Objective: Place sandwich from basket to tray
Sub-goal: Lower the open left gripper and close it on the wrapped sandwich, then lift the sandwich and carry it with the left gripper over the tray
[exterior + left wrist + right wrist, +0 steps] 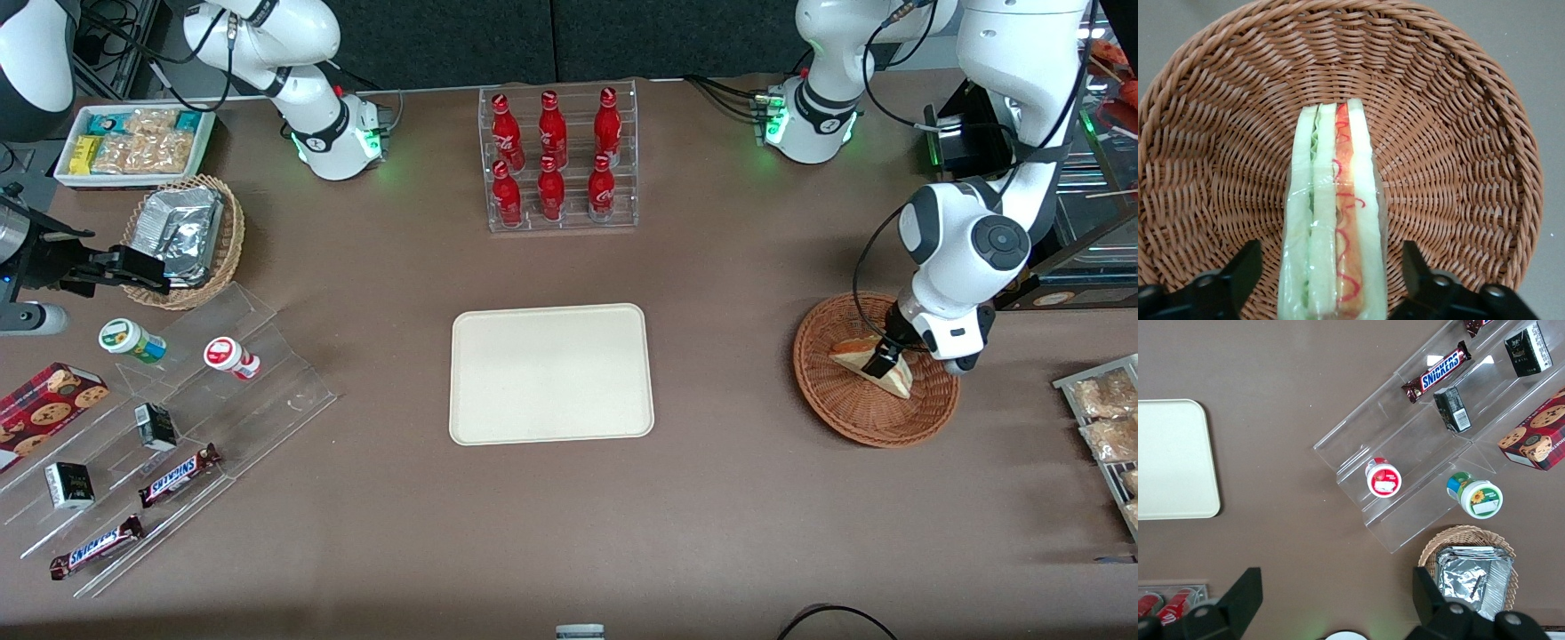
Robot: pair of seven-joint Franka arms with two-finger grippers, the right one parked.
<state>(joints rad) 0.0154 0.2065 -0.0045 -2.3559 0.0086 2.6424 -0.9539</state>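
The sandwich [900, 377] is a pale triangular wedge lying in the round reddish-brown wicker basket [845, 418], toward the working arm's end of the table. In the left wrist view the sandwich [1335, 200] shows its green and orange-red filling, and the basket [1458, 167] surrounds it. My left gripper [880, 360] is low over the basket and open. Its black fingers [1245, 267] stand on either side of the sandwich, with a gap of wicker showing on each side. The cream-white tray [551, 373] lies flat in the middle of the table and holds nothing.
A clear rack of red bottles [558, 160] stands farther from the camera than the tray. A tan basket of foil packets [182, 236], a clear stepped stand with snacks [169, 427] and a white box of packets [133, 142] lie toward the parked arm's end. Bagged snacks [1107, 418] sit beside the basket.
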